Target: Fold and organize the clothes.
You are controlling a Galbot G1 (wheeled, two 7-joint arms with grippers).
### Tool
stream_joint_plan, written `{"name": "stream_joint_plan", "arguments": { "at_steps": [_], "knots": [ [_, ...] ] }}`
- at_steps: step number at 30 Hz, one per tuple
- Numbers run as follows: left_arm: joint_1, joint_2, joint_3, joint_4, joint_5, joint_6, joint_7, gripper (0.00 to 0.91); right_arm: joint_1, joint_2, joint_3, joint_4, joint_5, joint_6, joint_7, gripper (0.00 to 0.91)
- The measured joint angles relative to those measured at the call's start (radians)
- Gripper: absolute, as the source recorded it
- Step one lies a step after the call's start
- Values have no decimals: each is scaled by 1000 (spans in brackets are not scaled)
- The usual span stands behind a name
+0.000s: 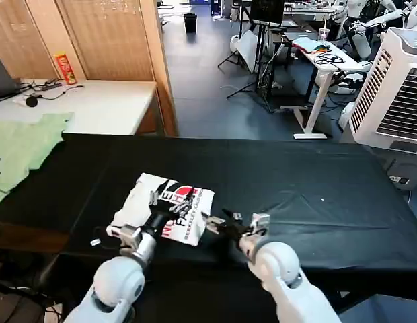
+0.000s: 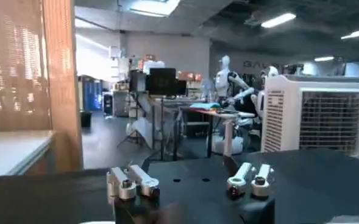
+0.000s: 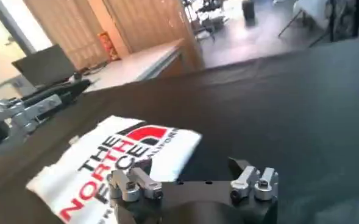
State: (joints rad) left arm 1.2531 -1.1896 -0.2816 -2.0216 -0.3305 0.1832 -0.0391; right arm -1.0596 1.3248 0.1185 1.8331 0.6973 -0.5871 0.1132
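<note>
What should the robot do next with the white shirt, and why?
Probably straighten the folded shirt on the table. The white T-shirt already lies folded into a small packet on the black table, with the left gripper open over it and the right gripper open beside its edge, so nothing seems left to fold.

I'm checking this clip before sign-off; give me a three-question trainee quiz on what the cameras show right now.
1. True or false: the white T-shirt lies spread flat to its full size on the black table.
2. Which pincer is over the shirt? A) left pincer B) right pincer
3. Fill in: the pale green garment lies at the table's ____ end.

Key
1. False: it is folded into a compact packet, lettering up.
2. A: the right pincer sits just off the shirt's edge, over the black cloth.
3. Left.
</note>
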Motion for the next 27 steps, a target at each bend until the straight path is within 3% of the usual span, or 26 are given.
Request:
{"name": "stream_joint_plan", "arguments": {
  "at_steps": [1,3,4,5,7,10,20,21,22,23,24,27],
  "knots": [
    [3,0,-4,0,0,-2,-1,878,5,7,-7,-11,0,1,4,848],
    [10,0,-9,-1,1,-4,-2,878,14,20,-15,-34,0,4,8,692],
    [14,0,-13,-2,2,-7,-2,878,18,24,-16,-42,0,6,8,497],
    [18,0,-17,-2,2,-9,-3,878,20,26,-17,-48,0,7,8,410],
    [24,-1,-24,-4,4,-12,-3,878,26,30,-17,-61,-1,12,7,107],
    [34,-4,-30,-7,6,-15,-5,878,34,31,-14,-78,-1,17,4,49],
    [71,-21,-58,-10,23,-31,-6,878,77,-1,20,-119,14,23,-29,39],
    [76,-22,-62,-11,25,-34,-6,878,84,-12,26,-121,26,21,-35,49],
    [81,-23,-68,-11,27,-38,-6,878,93,-26,34,-124,41,15,-39,127],
    [86,-23,-72,-11,28,-43,-6,878,102,-43,44,-125,54,6,-45,293],
    [91,-23,-75,-11,31,-45,-9,878,112,-62,53,-125,62,-2,-52,878],
    [104,-27,-79,-5,46,-37,-42,878,117,-121,69,-114,55,-25,-80,878]
  ]
}}
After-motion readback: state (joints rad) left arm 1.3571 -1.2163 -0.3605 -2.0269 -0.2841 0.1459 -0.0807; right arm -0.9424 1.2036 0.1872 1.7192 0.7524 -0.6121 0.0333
